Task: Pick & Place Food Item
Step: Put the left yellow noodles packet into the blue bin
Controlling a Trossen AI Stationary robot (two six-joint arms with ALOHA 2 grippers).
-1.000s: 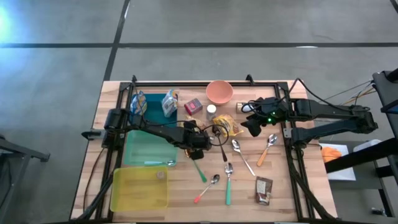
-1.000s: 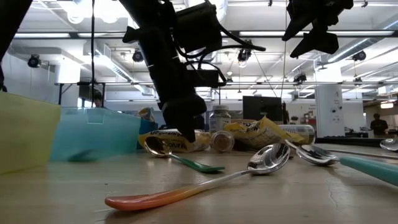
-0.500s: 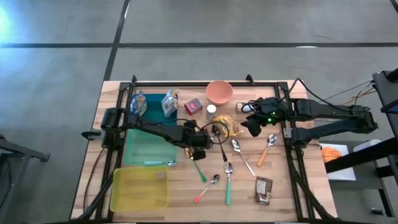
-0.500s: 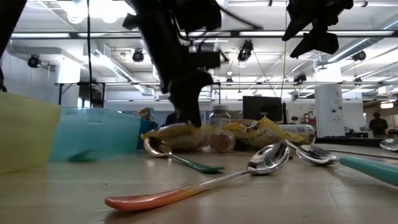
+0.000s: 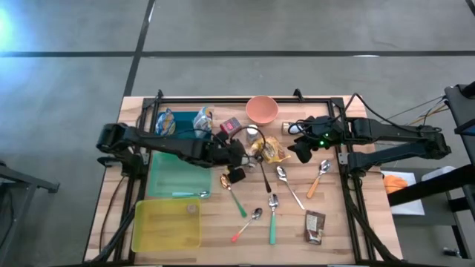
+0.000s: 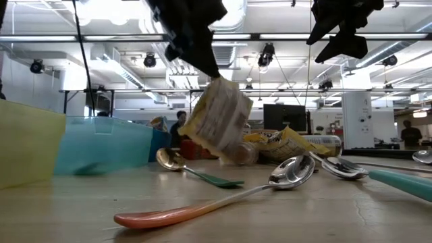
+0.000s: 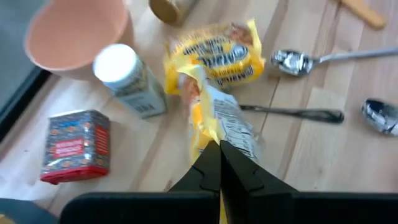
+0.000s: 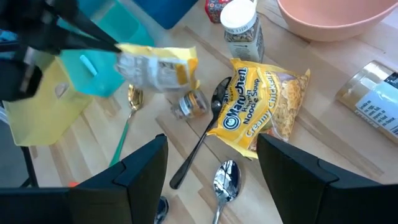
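Yellow noodle packet point(image 6: 217, 120) pinched in left pincer point(image 6: 202, 62), hanging clear of table point(image 6: 283, 216); right pincer point(image 8: 211, 168) spread, hovering above ramen pack point(image 8: 258, 102).

left pincer point(image 7: 219, 163) | clamped on yellow packet point(image 7: 214, 121) | above wooden table point(image 7: 323, 134)

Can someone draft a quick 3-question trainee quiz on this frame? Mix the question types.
1. True or false: the left gripper is shut on the yellow packet, lifted clear of the table.
2. The right gripper is: A) shut on a spoon B) open, holding nothing C) inside the pink bowl.
3. Which bin sits beside the teal bin, nearer the table's front edge?

Key: 1 true; 2 B; 3 the yellow bin.
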